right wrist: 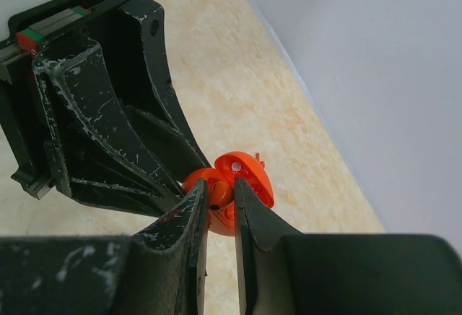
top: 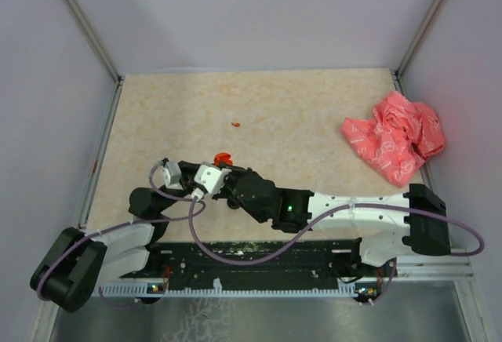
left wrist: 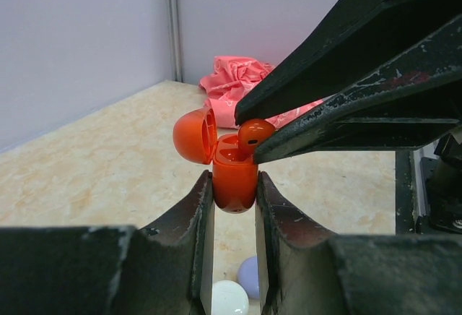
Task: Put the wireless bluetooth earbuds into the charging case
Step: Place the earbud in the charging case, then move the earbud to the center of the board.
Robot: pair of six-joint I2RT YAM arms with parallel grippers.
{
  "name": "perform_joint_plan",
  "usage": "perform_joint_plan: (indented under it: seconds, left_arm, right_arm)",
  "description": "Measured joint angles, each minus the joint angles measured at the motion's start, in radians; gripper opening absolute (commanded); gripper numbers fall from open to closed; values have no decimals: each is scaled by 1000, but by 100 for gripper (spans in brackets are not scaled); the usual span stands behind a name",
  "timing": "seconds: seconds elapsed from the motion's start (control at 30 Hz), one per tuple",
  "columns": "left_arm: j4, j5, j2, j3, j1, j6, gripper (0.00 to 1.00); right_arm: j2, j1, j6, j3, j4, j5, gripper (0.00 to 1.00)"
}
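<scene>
— Where was the case, and which way did it point?
— One charging case, clamped in the left gripper; long axis upright; lid open toward ten o'clock.
— Earbuds?
— One red earbud, pinched in the right gripper at the case's mouth; one tiny red bit on the table, twelve o'clock of the case.

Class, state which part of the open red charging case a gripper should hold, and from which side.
Its lower body, pinched across the sides from the closed end, as the left gripper does: the lid stands hinged open, so its mouth must be clear.
</scene>
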Motion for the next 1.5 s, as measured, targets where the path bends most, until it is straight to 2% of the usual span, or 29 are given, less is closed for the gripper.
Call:
perform_joint_plan:
  seconds: [0.37,0.73,1.0,1.4,1.5]
  left_arm:
    - [37,-11,23,0,0,-4,0]
    - [70,-57,92,0,0,-2,0]
    - [71,-98,122,-14,0,0,0]
    - [72,-91,106,-29,0,-1,0]
    - [68,-110,68,-44,0,0,0]
  right_arm:
    - [27,-4,158,73,-86,24,35]
    - [58,-46,351,171,-216,-21,50]
    - [44,-99,463,253,-308,-90,52]
    - [-73,-226,507,195,-416,-249,52]
    - [-81,-295,535,176,-422,-325,52]
